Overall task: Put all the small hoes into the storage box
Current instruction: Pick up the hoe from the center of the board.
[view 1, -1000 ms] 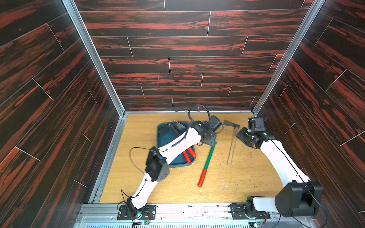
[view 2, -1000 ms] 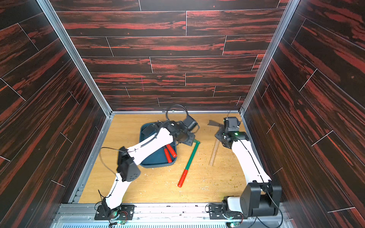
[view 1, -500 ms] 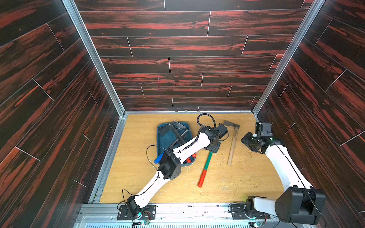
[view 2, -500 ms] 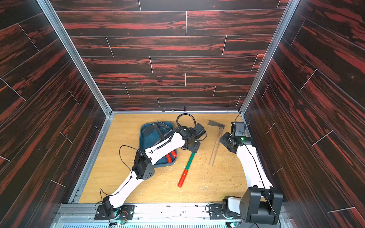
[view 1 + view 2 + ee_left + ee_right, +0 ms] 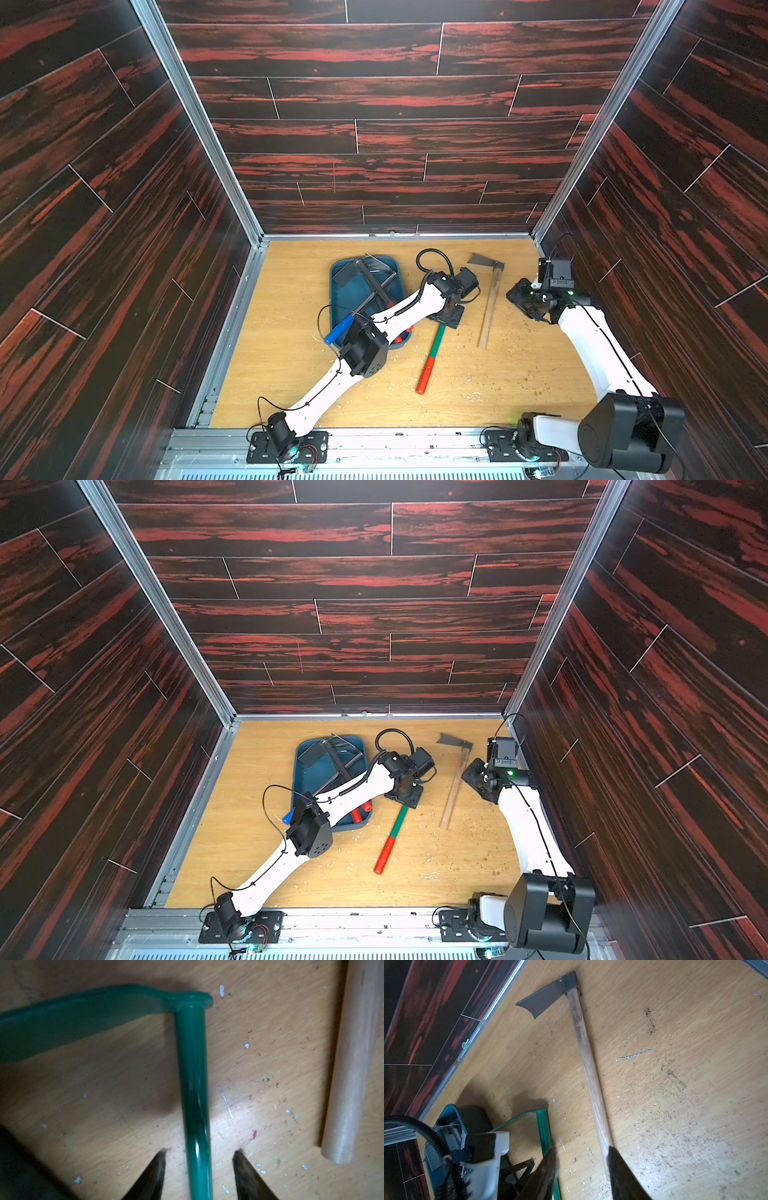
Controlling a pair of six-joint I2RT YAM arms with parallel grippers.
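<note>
Small hoe (image 5: 434, 345) lies centre-frame on the floor, right of the storage box (image 5: 337, 291). Left gripper (image 5: 199, 1153) straddles its green shaft, fingers parted, likely for grasping. Right gripper (image 5: 582, 1149), part-open and empty, hovers aside.

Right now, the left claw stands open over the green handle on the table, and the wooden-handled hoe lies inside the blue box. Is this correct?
One part is wrong. The wooden-handled hoe lies on the table, apart from the blue box, not inside it; both top views show this. The rest holds: the left claw stands open over the green handle.
</note>
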